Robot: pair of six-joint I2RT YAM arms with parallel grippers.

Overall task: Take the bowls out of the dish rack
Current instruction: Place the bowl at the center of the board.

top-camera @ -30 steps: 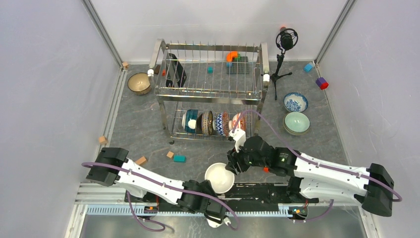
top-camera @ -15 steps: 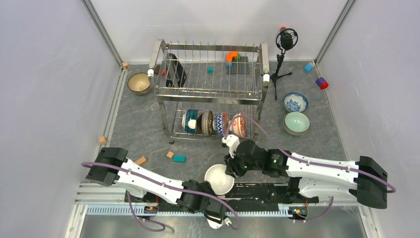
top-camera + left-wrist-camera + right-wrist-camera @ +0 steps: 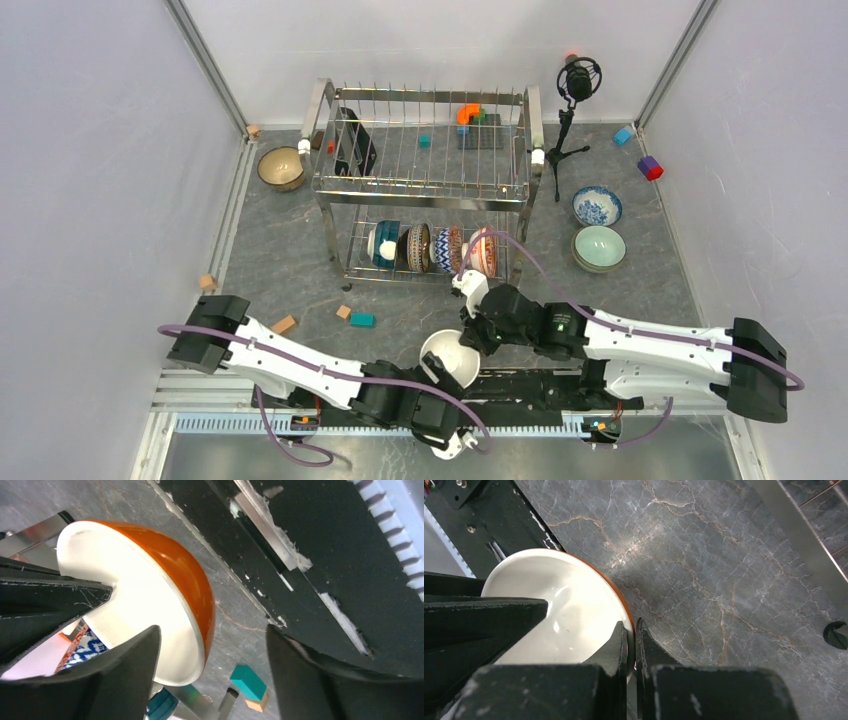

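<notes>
An orange bowl (image 3: 446,360) with a white inside hangs tilted just above the table's near edge, in front of the dish rack (image 3: 425,182). My right gripper (image 3: 631,636) is shut on its rim, one finger inside and one outside. My left gripper (image 3: 214,632) stands open around the bowl's (image 3: 197,587) lower edge, its fingers (image 3: 131,672) apart from the rim. Several patterned bowls (image 3: 447,249) stand on edge in the rack's lower tier. On the table sit a brown-gold bowl (image 3: 281,167), a blue-and-white bowl (image 3: 597,206) and a pale green bowl (image 3: 599,247).
A black microphone stand (image 3: 572,100) rises right of the rack. A dark flat object (image 3: 355,141) and small blocks lie on the table behind the rack. A teal block (image 3: 362,320) and tan blocks (image 3: 285,324) lie front left. The black base plate (image 3: 320,540) runs along the near edge.
My right gripper has closed on the orange bowl's rim. My left gripper has opened and let go of it. The bowl still hangs tilted.
</notes>
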